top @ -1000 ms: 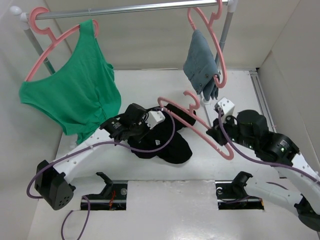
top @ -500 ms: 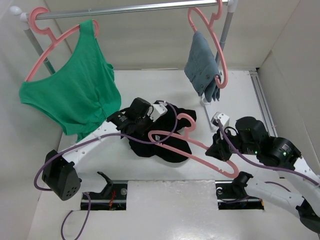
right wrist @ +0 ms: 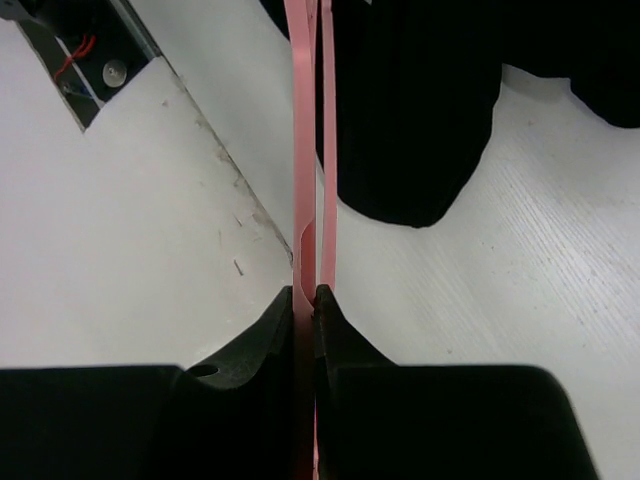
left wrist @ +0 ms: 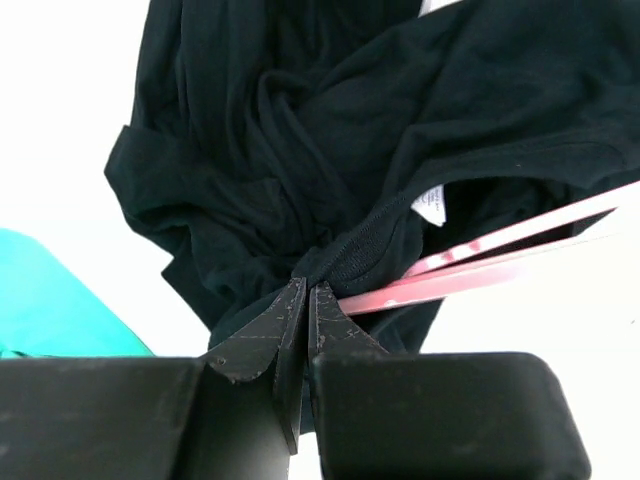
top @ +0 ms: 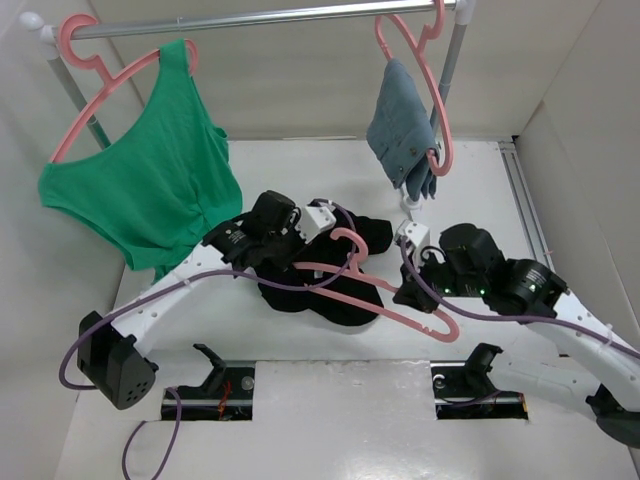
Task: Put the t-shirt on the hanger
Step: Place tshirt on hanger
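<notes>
The black t-shirt (top: 330,285) lies crumpled on the white table in the middle. My left gripper (top: 298,258) is shut on a fold of its hem, which shows in the left wrist view (left wrist: 306,290) with the t-shirt (left wrist: 330,150) bunched ahead. The salmon-pink hanger (top: 385,310) lies slanted across the shirt, with its hook near my left wrist. My right gripper (top: 410,297) is shut on the hanger's lower right arm. In the right wrist view (right wrist: 305,293) the hanger (right wrist: 303,150) runs straight ahead beside the t-shirt (right wrist: 420,100). In the left wrist view the hanger (left wrist: 500,250) passes under the lifted hem.
A rail (top: 260,18) crosses the back. It carries a green top (top: 150,180) on a pink hanger at the left and a grey-blue garment (top: 400,130) on a pink hanger at the right. White walls stand on both sides. Two floor slots (top: 210,390) (top: 478,385) lie by the arm bases.
My right gripper has carried the hanger down and to the left, and its hook now lies over the shirt by my left wrist. My left gripper stays shut on the shirt.
</notes>
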Motion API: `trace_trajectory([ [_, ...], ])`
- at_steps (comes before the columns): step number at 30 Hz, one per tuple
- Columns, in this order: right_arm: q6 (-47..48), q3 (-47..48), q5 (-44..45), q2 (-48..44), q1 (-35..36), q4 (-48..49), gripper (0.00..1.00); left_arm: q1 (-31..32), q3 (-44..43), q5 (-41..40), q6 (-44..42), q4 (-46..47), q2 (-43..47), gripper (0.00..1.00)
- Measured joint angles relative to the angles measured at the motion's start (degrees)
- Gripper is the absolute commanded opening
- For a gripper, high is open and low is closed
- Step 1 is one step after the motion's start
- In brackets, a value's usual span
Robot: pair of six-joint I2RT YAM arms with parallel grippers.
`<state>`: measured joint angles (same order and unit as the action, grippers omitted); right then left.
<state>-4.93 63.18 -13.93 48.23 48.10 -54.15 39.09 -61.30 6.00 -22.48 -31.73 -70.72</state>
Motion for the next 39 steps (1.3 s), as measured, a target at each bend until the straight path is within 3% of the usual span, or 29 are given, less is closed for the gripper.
trace_trajectory([
  [8,3.8,-5.8,-2.0,-0.7,1.1,8.9,0.0,-0.2,-8.6,8.5,-2.1,-4.2,0.7,0.0],
  [15,3.8,-14.4,-1.9,-7.3,1.1,25.1,0.0,0.2,-14.3,17.0,-2.8,-7.7,2.6,0.0],
  [25,5.4,-20.8,4.3,-2.6,1.6,40.7,0.0,0.3,-18.7,24.3,-1.6,-9.7,2.6,0.01],
  [26,5.5,-21.6,5.0,-2.9,1.7,41.9,0.0,0.3,-18.7,24.4,-1.6,-9.9,2.6,0.11],
  [28,5.7,-23.7,6.1,-4.1,1.9,44.6,0.0,0.3,-18.7,24.8,-2.0,-10.0,2.7,0.46],
  [29,5.8,-24.8,6.5,-4.8,1.9,45.7,0.0,0.3,-18.7,25.0,-2.4,-10.1,2.7,0.53],
  [36,6.2,-28.5,5.7,-6.3,2.4,49.8,0.0,0.2,-17.8,20.2,-5.3,-11.1,4.5,0.74],
  [39,6.2,-29.2,5.1,-6.0,2.6,51.7,0.0,-0.2,-17.8,17.8,-7.6,-10.9,5.7,0.74],
])
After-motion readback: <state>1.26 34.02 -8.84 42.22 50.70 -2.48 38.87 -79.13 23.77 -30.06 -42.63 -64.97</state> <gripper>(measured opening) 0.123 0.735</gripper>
